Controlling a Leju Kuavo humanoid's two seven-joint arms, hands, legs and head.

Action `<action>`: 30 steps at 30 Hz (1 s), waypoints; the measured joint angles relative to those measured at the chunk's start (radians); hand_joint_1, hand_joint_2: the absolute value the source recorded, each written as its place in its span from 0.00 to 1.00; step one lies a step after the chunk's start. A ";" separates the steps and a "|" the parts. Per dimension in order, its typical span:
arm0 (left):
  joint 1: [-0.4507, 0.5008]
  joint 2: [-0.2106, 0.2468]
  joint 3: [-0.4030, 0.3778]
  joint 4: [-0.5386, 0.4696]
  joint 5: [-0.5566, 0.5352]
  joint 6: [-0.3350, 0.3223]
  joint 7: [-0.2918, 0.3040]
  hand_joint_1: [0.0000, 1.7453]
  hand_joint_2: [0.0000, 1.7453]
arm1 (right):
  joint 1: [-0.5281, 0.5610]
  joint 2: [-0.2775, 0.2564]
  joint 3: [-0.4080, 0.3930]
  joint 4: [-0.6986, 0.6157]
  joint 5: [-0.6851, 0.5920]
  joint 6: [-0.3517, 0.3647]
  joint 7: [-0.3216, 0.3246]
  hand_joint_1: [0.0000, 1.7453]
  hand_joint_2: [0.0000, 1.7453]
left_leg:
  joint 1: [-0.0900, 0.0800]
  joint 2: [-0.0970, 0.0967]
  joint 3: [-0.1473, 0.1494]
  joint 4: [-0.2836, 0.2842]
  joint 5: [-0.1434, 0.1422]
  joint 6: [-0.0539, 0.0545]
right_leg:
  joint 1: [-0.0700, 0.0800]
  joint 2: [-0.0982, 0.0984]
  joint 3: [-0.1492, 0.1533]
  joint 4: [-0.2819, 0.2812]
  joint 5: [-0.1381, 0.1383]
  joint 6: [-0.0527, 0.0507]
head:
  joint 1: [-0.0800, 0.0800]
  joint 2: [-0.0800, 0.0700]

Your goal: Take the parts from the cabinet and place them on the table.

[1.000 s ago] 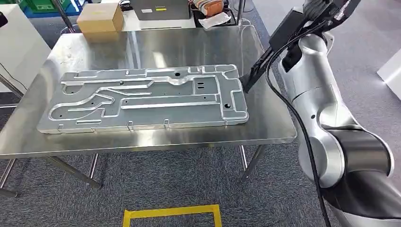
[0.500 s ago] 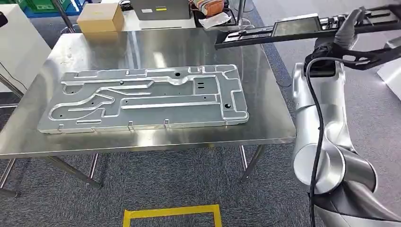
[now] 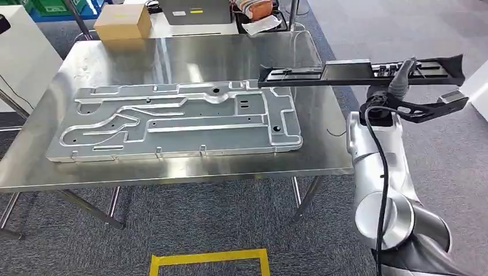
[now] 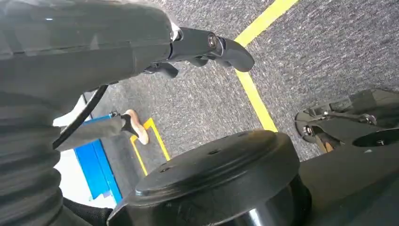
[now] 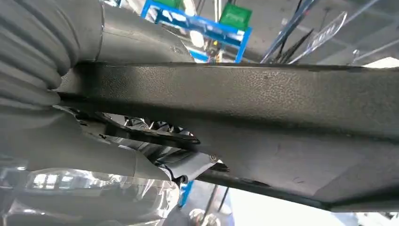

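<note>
Here, at the far left of the head view, a white cabinet [image 3: 23, 52] stands beside the steel counter [image 3: 190, 57], and a cardboard box [image 3: 122, 23] sits at the counter's far left corner. A large machined aluminium plate [image 3: 172, 121] lies flat across the middle of the counter, its long side running left to right, with grooves and small holes cut into its upper face. Beyond the far edge of the counter sit a grey case [image 3: 195, 10] and a crumpled white cloth [image 3: 260, 24]. On the carpet below the near edge of the counter, yellow tape [image 3: 210, 259] marks out a box.

Further right, a long black part [image 3: 357, 72] hangs level above the right end of the counter; its left tip reaches over the right end of the aluminium plate, with a clear gap of air between the two, and its other end runs out past the counter's right edge. The right hand [image 3: 403, 98] grasps this part from beneath, atop the silver right arm [image 3: 382, 190] that rises from the lower right corner, a black cable running up along it. In the right wrist view the black part [image 5: 263, 99] crosses close before the camera, with the hand's [image 5: 84, 155] thumb below it.

In the left wrist view the left hand [image 4: 202, 47] hangs over grey carpet and a yellow floor line [image 4: 256, 99], dark fingers [image 4: 230, 49] curled inward with nothing in them.
</note>
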 joint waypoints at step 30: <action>0.002 0.008 -0.004 -0.002 0.040 0.035 0.039 0.00 1.00 | 0.034 -0.001 0.035 0.126 0.053 0.030 0.036 1.00 1.00 | 0.000 0.000 0.000 0.000 0.000 0.000 | -0.001 0.000 0.000 0.000 0.000 0.000 | 0.000 0.000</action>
